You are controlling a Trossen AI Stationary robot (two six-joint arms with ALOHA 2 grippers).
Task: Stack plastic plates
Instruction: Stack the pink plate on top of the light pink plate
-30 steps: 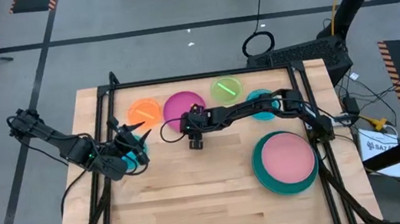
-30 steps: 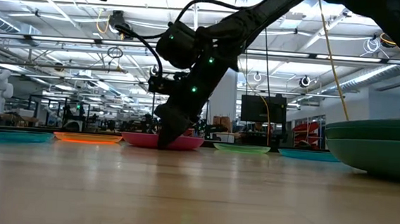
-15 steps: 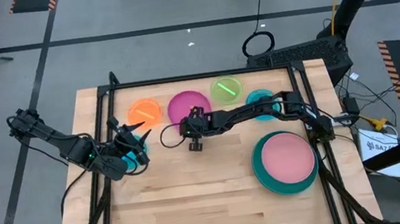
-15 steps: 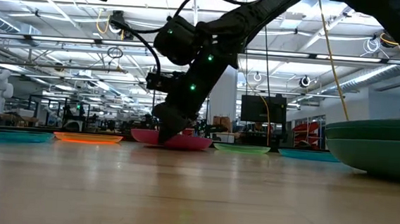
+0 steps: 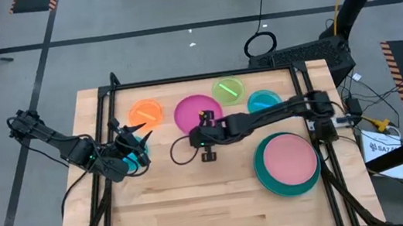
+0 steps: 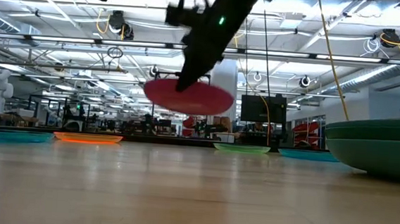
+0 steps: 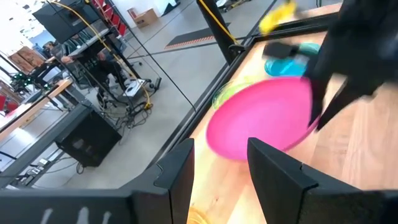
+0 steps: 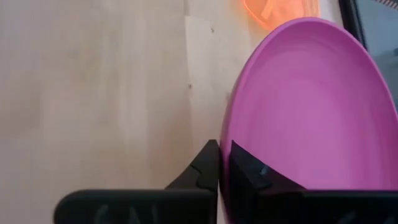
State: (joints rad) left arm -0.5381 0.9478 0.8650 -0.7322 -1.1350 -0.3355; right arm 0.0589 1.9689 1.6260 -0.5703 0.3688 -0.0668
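Low view: right tool (image 6: 185, 85) pinching magenta plate (image 6: 189, 97) above bare wooden table (image 6: 180, 195); left tool (image 5: 139, 139) part-open, empty; workshop behind.

Even, bright light falls from ceiling strip lamps, which show as glowing bars in the low view. On the pale bench (image 5: 197, 199) shadows are soft and faint. The magenta plate (image 7: 261, 121) is smeared at its rim in the left wrist view, and the dark arm beside it blurs heavily. The near bench surface in the low view is out of focus.
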